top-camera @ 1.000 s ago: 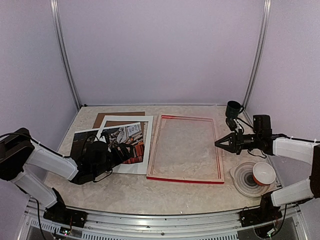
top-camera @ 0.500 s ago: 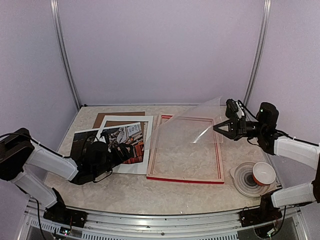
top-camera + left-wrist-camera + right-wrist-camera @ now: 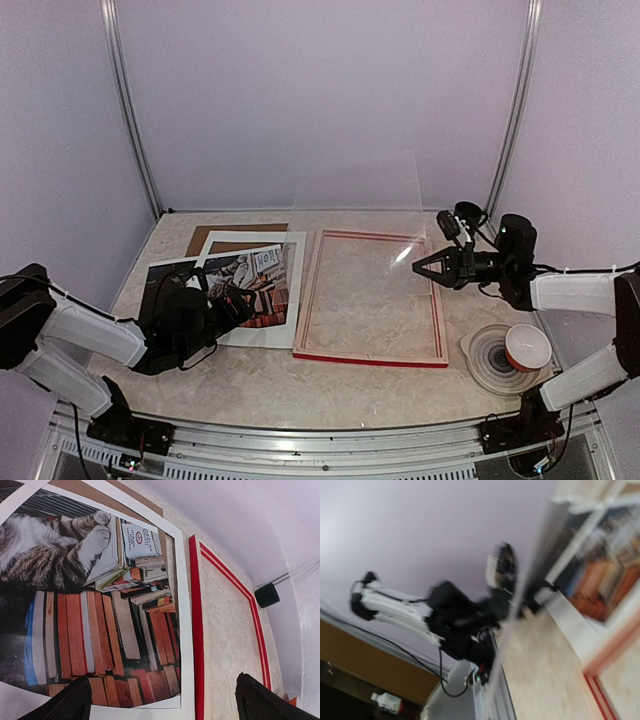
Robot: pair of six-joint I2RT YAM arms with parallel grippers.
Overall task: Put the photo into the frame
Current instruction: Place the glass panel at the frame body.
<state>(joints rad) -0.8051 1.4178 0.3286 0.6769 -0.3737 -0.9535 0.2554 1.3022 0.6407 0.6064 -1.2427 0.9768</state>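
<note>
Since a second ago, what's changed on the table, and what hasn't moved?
The right gripper, shut on the edge of the clear sheet, has swung it up off the frame. The sheet went from flat to almost upright over the frame's far side. The left gripper stays open over the photo. The frame, photo and white mat lie as before.

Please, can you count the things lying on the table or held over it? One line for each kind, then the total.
photo: 1
white mat: 1
brown board: 1
red frame: 1
clear sheet: 1
cups: 2, the black mug and the red and white cup
stack of dishes: 1
Total: 8
</note>
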